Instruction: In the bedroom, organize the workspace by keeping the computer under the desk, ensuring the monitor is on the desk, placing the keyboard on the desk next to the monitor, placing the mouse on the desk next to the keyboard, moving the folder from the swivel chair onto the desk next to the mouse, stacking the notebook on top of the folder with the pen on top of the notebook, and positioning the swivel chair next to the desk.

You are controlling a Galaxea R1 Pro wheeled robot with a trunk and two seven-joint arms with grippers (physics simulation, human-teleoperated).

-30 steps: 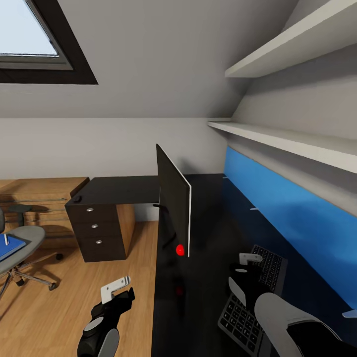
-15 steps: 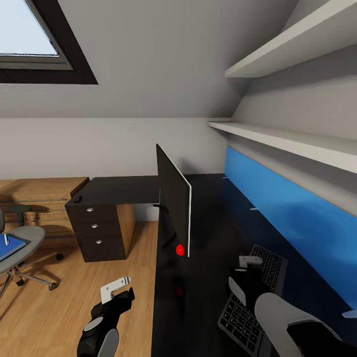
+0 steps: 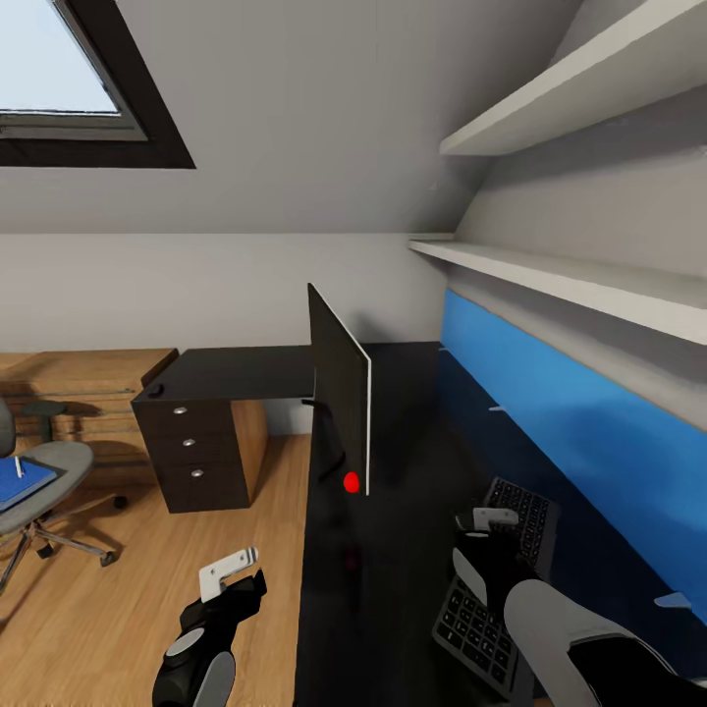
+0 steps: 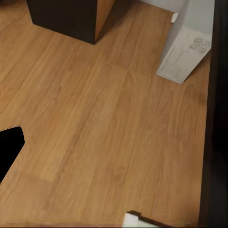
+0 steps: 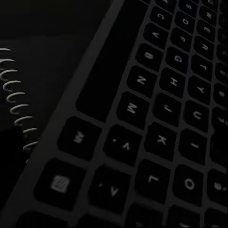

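Observation:
The black monitor [image 3: 340, 393] stands edge-on on the long black desk [image 3: 393, 589]. The dark keyboard [image 3: 491, 589] lies on the desk to its right, and its keys [image 5: 156, 123] are seen close up in the right wrist view. My right gripper [image 3: 484, 523] hovers just over the keyboard, open and holding nothing. A notebook's spiral binding [image 5: 13, 99] lies beside the keyboard. My left gripper [image 3: 231, 577] hangs open over the wood floor. The swivel chair [image 3: 49, 476] stands far left, carrying the blue folder [image 3: 22, 482] and a pen [image 3: 17, 465]. The white computer [image 4: 185, 52] sits on the floor by the desk.
A dark drawer unit [image 3: 196, 447] supports a side desk top with a small dark object [image 3: 155, 390] on it. A blue wall panel [image 3: 570, 432] and white shelves [image 3: 589, 285] run along the right. A wooden dresser [image 3: 79, 378] stands at the far wall.
The whole picture has shifted slightly, so the camera moved a little. Both arms and the desk items stay where they were.

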